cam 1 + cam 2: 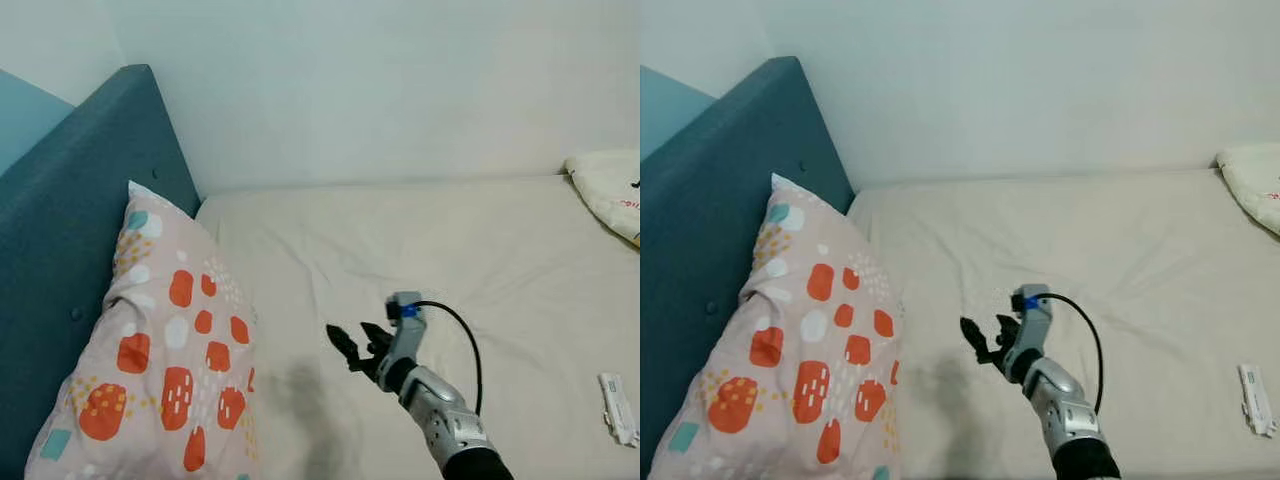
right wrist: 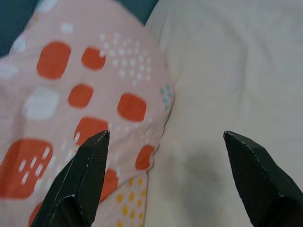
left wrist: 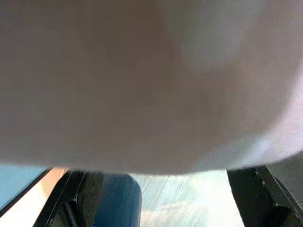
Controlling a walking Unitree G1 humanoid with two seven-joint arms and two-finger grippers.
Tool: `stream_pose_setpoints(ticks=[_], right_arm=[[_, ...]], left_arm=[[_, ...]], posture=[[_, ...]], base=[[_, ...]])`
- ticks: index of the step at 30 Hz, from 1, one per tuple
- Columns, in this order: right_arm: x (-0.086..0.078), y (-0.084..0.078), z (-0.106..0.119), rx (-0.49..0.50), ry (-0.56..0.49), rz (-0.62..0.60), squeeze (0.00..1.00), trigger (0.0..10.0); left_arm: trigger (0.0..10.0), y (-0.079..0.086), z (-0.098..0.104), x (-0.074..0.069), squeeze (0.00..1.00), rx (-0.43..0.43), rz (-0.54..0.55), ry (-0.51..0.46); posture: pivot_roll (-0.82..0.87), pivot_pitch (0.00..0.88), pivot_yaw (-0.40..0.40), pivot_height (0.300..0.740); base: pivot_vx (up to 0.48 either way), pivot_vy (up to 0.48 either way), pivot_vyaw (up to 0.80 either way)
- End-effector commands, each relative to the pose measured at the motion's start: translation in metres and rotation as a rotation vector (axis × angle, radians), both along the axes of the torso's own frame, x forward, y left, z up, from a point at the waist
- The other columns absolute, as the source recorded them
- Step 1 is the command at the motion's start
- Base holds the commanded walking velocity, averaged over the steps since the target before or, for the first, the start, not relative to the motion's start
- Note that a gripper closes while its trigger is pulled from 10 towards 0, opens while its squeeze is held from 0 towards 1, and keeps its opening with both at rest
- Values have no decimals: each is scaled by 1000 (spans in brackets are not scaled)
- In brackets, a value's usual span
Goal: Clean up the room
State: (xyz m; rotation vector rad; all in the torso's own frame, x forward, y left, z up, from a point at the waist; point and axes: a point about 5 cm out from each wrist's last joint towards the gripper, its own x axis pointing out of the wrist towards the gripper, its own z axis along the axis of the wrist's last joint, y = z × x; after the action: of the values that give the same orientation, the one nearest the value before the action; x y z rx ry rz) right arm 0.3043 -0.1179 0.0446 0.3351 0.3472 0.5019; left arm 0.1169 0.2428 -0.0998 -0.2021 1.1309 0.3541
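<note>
Your right gripper [image 1: 358, 345] hovers above the cream bed [image 1: 450, 260], jaws spread wide and holding nothing, aimed at the pink pillow [image 1: 165, 350]; that pillow, with orange patches, leans against the blue headboard [image 1: 70, 210]. A white remote [image 1: 617, 405] lies well apart on the bed's right; a 2nd pillow [image 1: 610, 190] sits at the far corner. You cannot tell the left jaws' state; its wrist view is blurred.

Soft even light; faint shadow on cream fabric mattress [image 1: 300, 385]; left wrist view blurred by close pinkish cloth [image 3: 142, 80].
</note>
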Motion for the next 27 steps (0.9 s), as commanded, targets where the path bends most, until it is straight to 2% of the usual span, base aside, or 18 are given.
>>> stream_pose_setpoints(ticks=[1,8,19,27], right_arm=[[-3,6,-4,-10,24,42,0,10000],[-4,7,-7,-6,31,65,0,10000],[-5,5,-6,13,32,90,0,10000],[-3,3,-7,11,28,52,0,10000]], left_arm=[[10000,2,-2,-7,0,15,-14,45],[10000,-9,-3,-2,0,12,-75,48],[10000,-14,-4,-1,0,31,-150,83],[10000,-16,-5,-3,0,33,-172,90]], posture=[[-111,94,64,711],[-122,87,60,686],[-133,79,56,651],[-130,84,57,627]], base=[[0,0,0],[0,0,0],[0,0,0],[0,0,0]])
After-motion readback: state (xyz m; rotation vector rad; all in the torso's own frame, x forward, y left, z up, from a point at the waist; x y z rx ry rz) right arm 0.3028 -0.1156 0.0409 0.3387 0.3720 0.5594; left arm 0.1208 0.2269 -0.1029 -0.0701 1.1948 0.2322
